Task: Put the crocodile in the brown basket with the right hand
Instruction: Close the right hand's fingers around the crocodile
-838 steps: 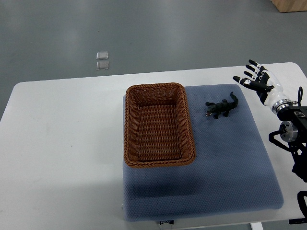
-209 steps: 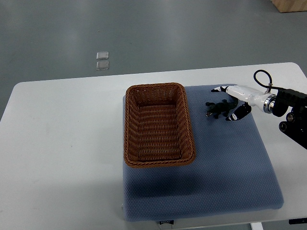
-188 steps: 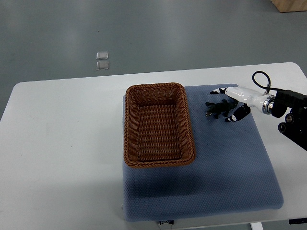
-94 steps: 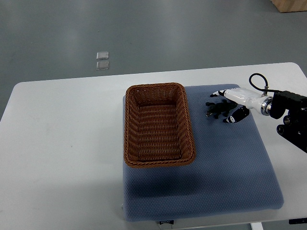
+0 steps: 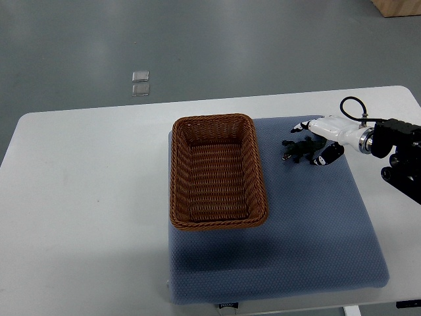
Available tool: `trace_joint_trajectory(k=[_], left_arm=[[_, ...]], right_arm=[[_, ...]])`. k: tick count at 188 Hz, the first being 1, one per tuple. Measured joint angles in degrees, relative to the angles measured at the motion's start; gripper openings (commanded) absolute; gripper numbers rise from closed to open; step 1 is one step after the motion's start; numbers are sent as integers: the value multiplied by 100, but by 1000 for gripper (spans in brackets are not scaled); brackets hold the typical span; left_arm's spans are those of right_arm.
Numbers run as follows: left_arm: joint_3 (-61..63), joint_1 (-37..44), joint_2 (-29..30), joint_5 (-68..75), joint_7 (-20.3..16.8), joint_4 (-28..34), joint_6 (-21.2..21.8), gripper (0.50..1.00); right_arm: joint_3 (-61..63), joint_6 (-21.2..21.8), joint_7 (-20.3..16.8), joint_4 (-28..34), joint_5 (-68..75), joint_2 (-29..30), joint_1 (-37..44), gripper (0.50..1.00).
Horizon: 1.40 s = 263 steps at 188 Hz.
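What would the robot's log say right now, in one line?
stage: grasp approach | right hand: over crocodile tail | crocodile: on blue pad | basket: empty

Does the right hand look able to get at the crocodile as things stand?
Likely yes: the right hand is at the crocodile on the blue pad, over its tail end, with nothing between them. The brown basket stands apart to its left. Grip unclear.
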Motion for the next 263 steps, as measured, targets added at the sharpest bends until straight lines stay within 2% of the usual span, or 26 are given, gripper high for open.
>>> trace_joint_trajectory(k=[77, 183, 263], left_arm=[[1, 2, 0, 0, 0, 0, 0, 1000], [-1, 1, 0, 0, 0, 0, 0, 1000], [0, -1, 0, 0, 0, 0, 0, 1000]], right_arm=[[-95, 13, 4, -40, -56, 5, 20, 825], [-119, 2, 5, -85, -64, 8, 33, 731], [-119, -139, -5, -163, -65, 25, 42, 682]])
